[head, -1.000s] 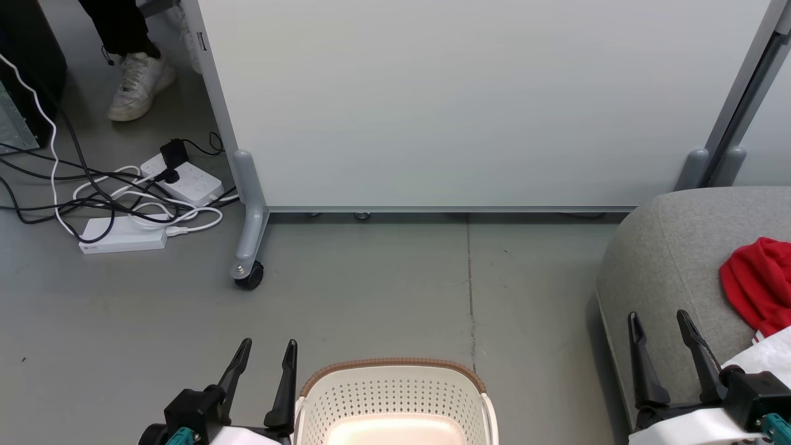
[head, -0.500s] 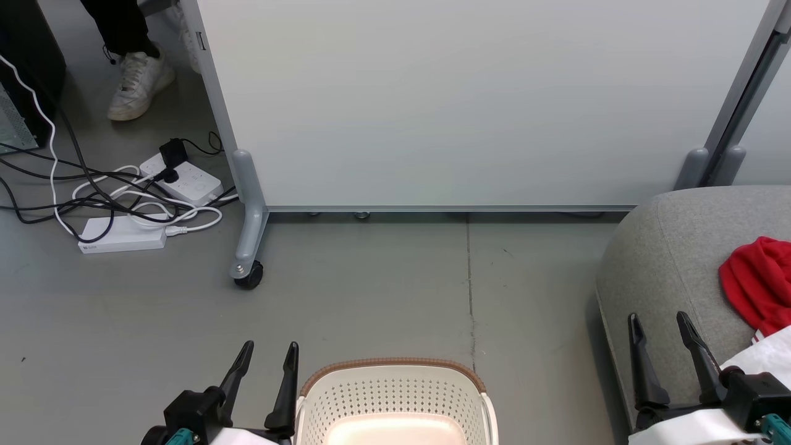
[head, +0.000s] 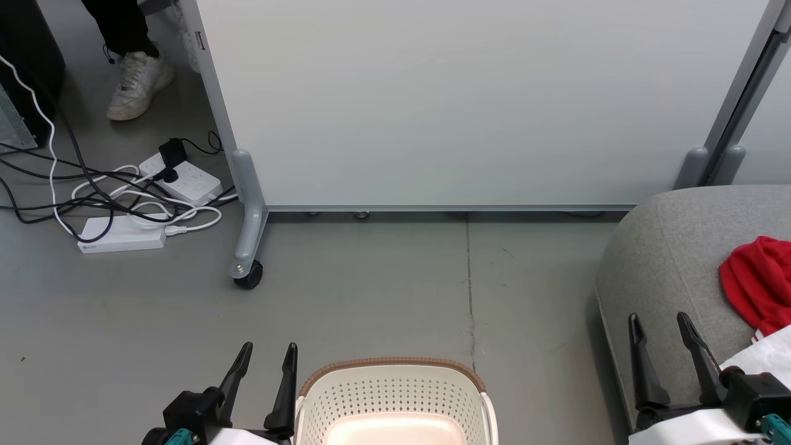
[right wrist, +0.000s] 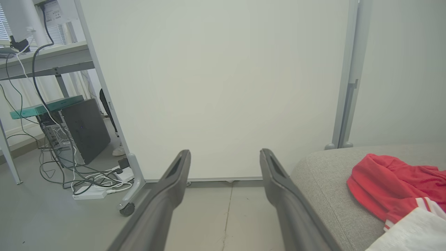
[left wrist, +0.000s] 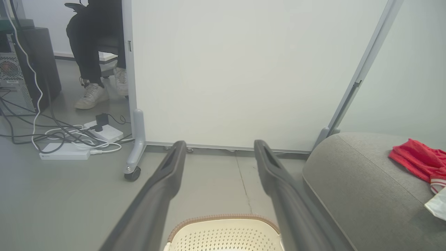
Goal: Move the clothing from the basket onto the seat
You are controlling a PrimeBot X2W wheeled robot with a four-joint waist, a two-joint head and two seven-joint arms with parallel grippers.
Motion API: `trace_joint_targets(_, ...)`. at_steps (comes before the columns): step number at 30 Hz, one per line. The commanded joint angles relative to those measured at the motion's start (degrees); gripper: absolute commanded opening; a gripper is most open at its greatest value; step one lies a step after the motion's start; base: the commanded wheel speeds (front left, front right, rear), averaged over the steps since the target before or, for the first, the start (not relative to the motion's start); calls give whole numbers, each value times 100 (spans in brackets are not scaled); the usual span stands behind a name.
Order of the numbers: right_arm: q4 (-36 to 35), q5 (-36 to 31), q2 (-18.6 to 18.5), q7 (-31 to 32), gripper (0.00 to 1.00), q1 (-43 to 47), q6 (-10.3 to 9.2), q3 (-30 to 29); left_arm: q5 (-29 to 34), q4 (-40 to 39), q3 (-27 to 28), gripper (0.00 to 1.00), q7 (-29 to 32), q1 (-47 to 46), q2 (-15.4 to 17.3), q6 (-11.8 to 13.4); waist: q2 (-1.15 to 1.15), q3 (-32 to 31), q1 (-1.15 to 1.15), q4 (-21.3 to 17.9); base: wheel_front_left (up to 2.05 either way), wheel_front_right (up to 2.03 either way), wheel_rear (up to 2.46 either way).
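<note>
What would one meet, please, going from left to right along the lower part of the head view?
left gripper → basket → right gripper → clothing

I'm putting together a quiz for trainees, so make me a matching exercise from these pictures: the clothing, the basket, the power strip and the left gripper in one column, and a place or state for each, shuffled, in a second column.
Column one:
1. clothing
2. basket
3. power strip
4. left gripper

Column two:
A. on the floor beside the wheeled leg of the partition
B. lying on the grey seat
C. open, holding nothing
D. on the floor at the head view's bottom edge

Pairs: 1-B; 2-D; 3-A; 4-C
</note>
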Motion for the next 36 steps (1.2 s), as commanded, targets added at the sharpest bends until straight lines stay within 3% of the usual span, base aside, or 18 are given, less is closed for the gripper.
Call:
trace_joint_targets(1, -3, 10, -1, -33, 100, 6, 1, -2, -40, 12, -7, 100, -22, -56, 21, 16, 0, 2, 0, 2, 0, 0, 0)
trace_joint_targets(6, 5, 13, -13, -33, 100, 4, 1, 19, -90, -10, 9, 100, -22, -53, 21, 2, 0, 4, 0, 3, 0, 0, 0)
trace_joint_targets(7, -1, 3, -2, 1, 0, 1, 0, -11, -64, 8, -27, 0, 0, -3, 0, 5, 0, 5, 0, 2, 0, 0, 0)
trace_joint_targets(11, 184, 55, 48, 25, 0, 122, 0, -4, -110, 184, -19, 0, 51, 123, -17, 1, 0, 6, 0, 1, 0, 0, 0)
trace_joint_targets(36, 45, 2504, 35, 568, 0, -8, 0, -126, -2347, -225, 592, 0, 780, 3, -8, -97, 0, 101, 0, -85, 0, 0, 0)
